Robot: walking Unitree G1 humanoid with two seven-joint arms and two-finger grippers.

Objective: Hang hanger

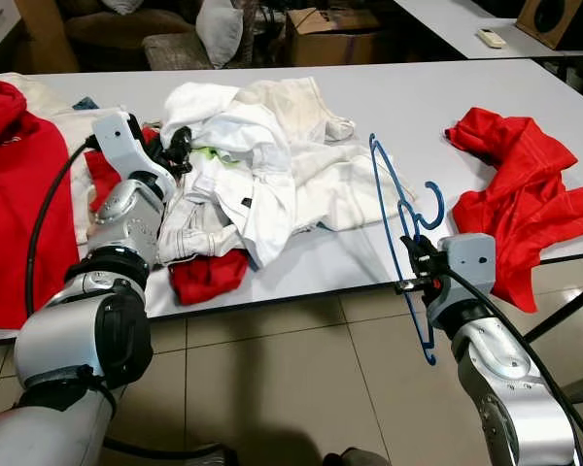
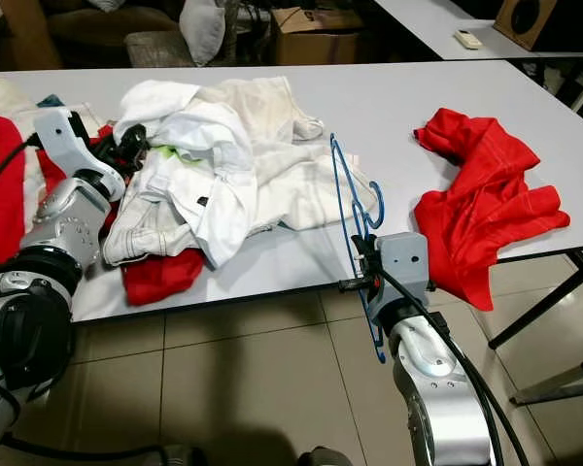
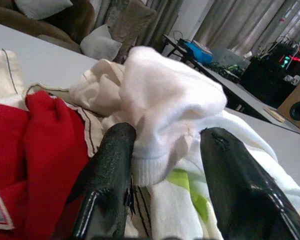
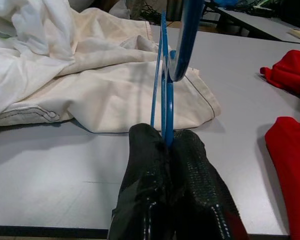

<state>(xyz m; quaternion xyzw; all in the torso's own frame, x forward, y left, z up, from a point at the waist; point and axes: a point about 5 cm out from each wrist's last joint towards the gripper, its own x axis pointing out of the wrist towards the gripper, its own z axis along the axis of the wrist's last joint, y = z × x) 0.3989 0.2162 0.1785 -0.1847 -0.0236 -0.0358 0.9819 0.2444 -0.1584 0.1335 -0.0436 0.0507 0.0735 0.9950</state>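
Nearest the camera at lower left, the silver left arm reaches up to the left tool (image 1: pixel 180 146), spread around a fold of the white clothing pile (image 1: pixel 253 165) at upper centre of the table (image 1: pixel 389 92). Right of centre, the right tool (image 1: pixel 415 254) is pressed together, pinching the blue hanger (image 1: pixel 394 228), held upright at the table's near edge. A red garment (image 1: pixel 520 194) lies at far right. Judging by this, a garment is being picked for hanging; next the hanger must meet its neckline.
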